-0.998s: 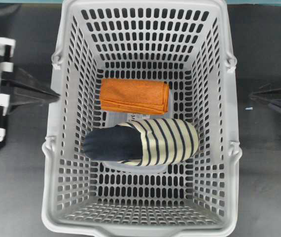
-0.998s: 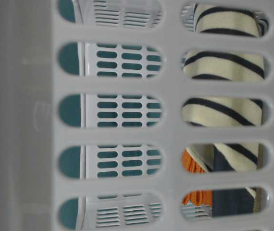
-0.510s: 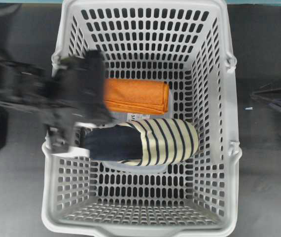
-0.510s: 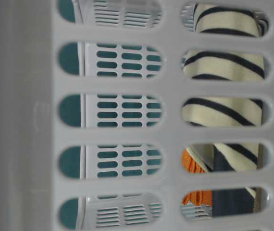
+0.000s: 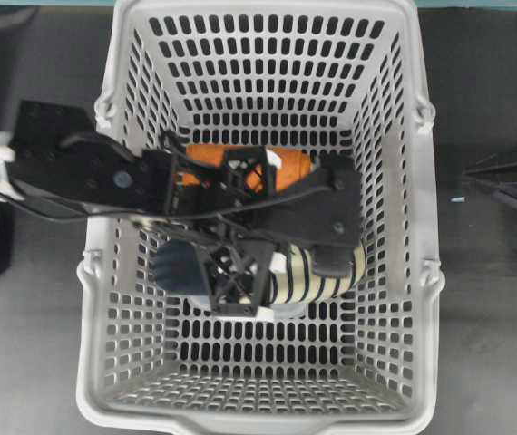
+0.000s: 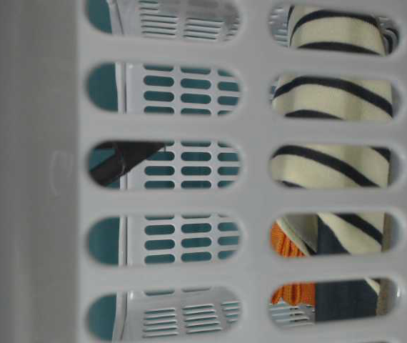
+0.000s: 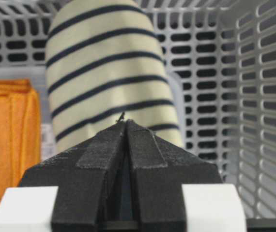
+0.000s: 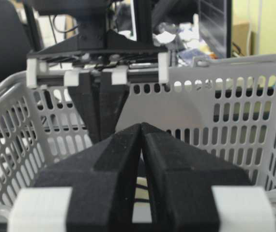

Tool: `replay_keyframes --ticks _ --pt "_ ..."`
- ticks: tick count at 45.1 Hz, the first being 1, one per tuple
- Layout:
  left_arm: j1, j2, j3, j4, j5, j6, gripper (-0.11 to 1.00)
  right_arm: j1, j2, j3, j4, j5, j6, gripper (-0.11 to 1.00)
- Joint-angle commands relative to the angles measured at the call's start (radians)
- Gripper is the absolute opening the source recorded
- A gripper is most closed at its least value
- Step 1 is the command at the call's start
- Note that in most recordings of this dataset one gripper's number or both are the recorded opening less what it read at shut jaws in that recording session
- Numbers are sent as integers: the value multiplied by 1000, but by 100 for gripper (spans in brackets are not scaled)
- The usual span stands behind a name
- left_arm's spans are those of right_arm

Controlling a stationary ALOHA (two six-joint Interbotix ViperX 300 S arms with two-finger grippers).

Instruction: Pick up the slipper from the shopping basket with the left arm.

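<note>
Overhead view: closed left gripper (image 5: 324,237) over soft striped slipper (image 5: 308,276) in slotted plastic basket (image 5: 268,419); right gripper (image 8: 142,126) closed.

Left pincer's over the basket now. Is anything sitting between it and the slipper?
Nothing visible. In the left wrist view the left pincer, fingertips together, points straight at the slipper's striped upper with only open air between. The orange cloth lies beside the slipper, off that line. The shopping basket walls stand clear of it.
</note>
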Motion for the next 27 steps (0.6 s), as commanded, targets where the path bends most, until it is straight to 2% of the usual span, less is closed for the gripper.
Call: replay_keyframes --ticks 1,7,8,10,13,16,27 --pt "-2 3 -29 3 20 -5 8 0 5 -6 3 -5 2 0" --pt "-8 29 -38 3 57 -9 46 0 3 -2 3 -3 2 0" --pt "-9 40 -44 3 71 -8 56 0 3 -2 3 -3 2 0" --pt "-11 54 -52 3 84 -11 70 2 3 0 3 -3 2 0" --pt "-14 80 -63 3 98 -18 84 0 3 2 3 -5 2 0" --pt "-17 103 -66 3 100 -21 91 2 3 2 3 -6 2 0" --pt "-2 181 -32 3 129 -32 91 0 3 6 3 -5 0 0"
